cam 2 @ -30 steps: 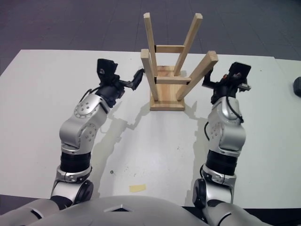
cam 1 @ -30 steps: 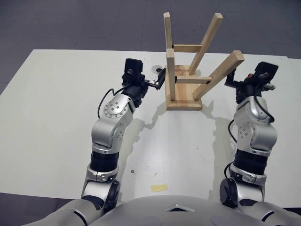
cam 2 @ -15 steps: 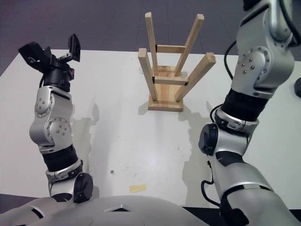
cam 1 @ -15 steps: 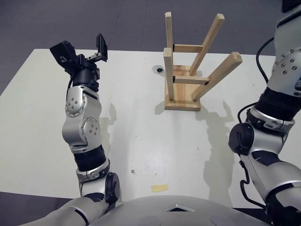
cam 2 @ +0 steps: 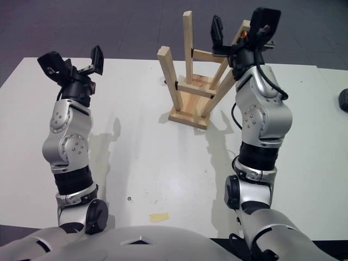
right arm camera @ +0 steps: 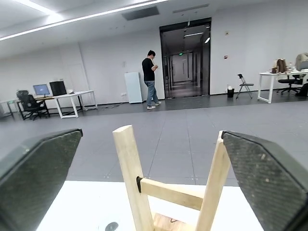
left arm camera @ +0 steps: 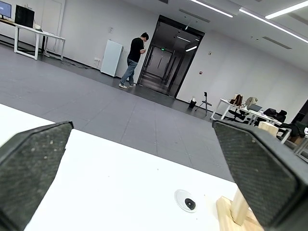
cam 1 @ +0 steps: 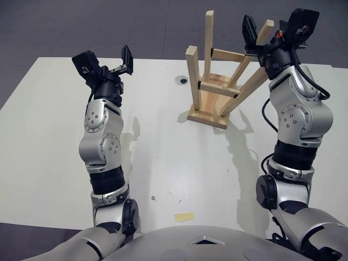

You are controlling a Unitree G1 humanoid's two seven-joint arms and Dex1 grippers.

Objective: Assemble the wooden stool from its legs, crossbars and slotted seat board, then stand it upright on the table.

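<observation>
White worktop [cam 1: 49,136] carries one wooden stool [cam 1: 220,89], which stands upside down near the far edge, a little right of the middle. Its one seat board [cam 1: 209,117] is at the bottom, against the worktop, though I cannot tell whether it lies fully flat. Four legs [cam 1: 192,79] rise from it and splay outward. Two crossbars can be counted: a higher one [cam 1: 227,54] between the farther legs and a lower one [cam 1: 220,89] between the nearer legs.

Two pincers are raised above the worktop. The right pincer [cam 1: 273,27] is above the stool's near right leg, fingers wide apart; in the head views the far right leg's top shows between them, and whether either finger touches it cannot be told. The left pincer [cam 1: 107,60] hangs over the far left part of the worktop, well apart from the stool, fingers spread with nothing between them.

One dark object [cam 2: 343,100] sits at the right edge. One round grommet [cam 1: 184,80] is set in the worktop just left of the stool. One yellowish scrap [cam 1: 184,216] lies near the near edge.
</observation>
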